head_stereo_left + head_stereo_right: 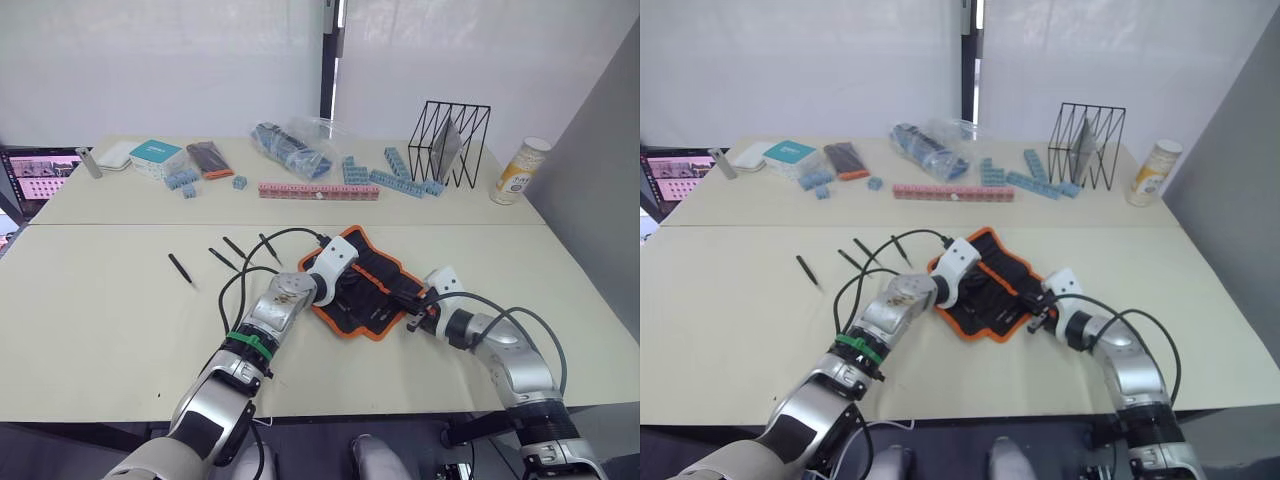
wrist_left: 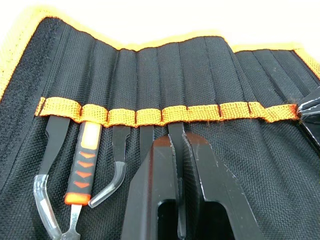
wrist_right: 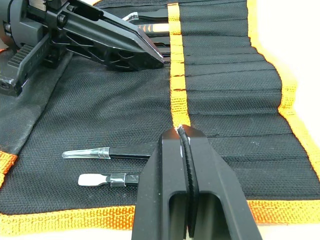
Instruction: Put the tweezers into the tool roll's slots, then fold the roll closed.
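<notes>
The tool roll [image 1: 372,287] lies open on the table's middle, black with orange trim. My left gripper [image 2: 179,146] is shut on one slim black tweezers [image 2: 176,131], whose end sits in a slot under the orange strip [image 2: 122,117]. Other tools stand in the neighbouring slots [image 2: 146,136]. At the roll's right end my right gripper [image 3: 181,132] is shut, pinching the orange strip [image 3: 174,75]. The left gripper [image 3: 150,54] shows beyond it. Several loose tweezers [image 1: 222,259] lie on the table left of the roll, the farthest [image 1: 181,269] by itself.
Along the far table stand a black wire rack [image 1: 450,143], a bottle [image 1: 521,170], a clear bag of blue blocks [image 1: 295,148], a pink block row [image 1: 318,190], a dark packet [image 1: 209,158] and a teal box [image 1: 157,153]. A laptop [image 1: 40,175] sits far left.
</notes>
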